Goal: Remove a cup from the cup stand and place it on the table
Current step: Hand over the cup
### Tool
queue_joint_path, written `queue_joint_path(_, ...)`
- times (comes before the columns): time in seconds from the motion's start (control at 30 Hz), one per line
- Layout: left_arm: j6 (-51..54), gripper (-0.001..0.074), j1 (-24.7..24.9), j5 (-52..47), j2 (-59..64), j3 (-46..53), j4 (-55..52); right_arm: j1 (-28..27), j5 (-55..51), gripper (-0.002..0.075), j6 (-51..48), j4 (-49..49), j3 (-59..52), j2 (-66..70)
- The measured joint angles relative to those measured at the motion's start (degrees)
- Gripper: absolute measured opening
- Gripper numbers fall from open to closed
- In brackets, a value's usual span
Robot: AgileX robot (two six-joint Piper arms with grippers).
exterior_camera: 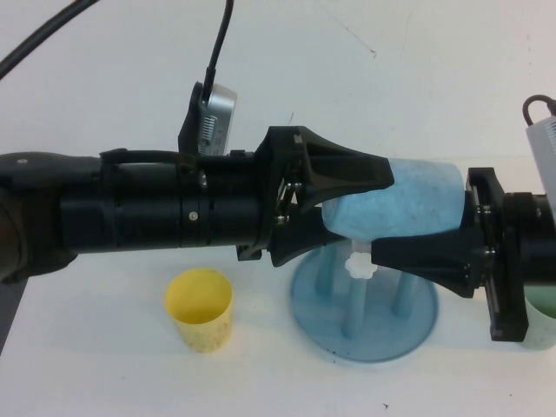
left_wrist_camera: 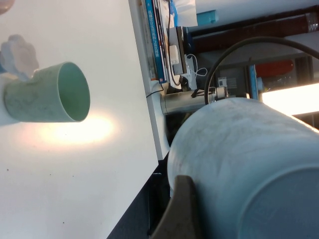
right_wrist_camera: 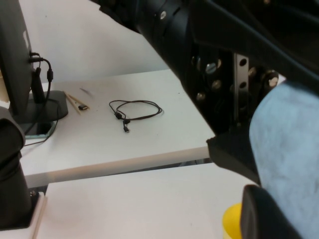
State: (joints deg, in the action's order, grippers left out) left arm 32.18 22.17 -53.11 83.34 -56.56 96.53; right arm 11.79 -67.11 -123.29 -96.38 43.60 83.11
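Note:
The light blue speckled cup (exterior_camera: 408,204) hangs on its side above the blue cup stand (exterior_camera: 365,321), clear of the pegs. My left gripper (exterior_camera: 356,204) comes in from the left and is shut on the cup's base end, one finger above it and one below. My right gripper (exterior_camera: 395,234) reaches in from the right. One of its fingers (exterior_camera: 417,256) lies against the cup's underside and the other is hidden by the cup. The left wrist view shows the cup (left_wrist_camera: 239,159) filling the jaws. In the right wrist view the cup (right_wrist_camera: 289,149) sits against a finger (right_wrist_camera: 264,214).
A yellow cup (exterior_camera: 200,308) stands on the white table (exterior_camera: 104,365) left of the stand. A pale green cup (exterior_camera: 543,308) shows behind the right gripper. A white flower cap (exterior_camera: 359,267) tops a bare peg under the blue cup. Both arms crowd the space over the stand.

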Motion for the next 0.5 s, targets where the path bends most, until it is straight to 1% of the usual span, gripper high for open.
queue_joint_path(0.5, -0.2, 0.0564, -0.1, -0.3, 0.0, 0.0, 0.0, 0.0, -0.2, 0.0109, 0.0, 0.0, 0.0, 0.0)
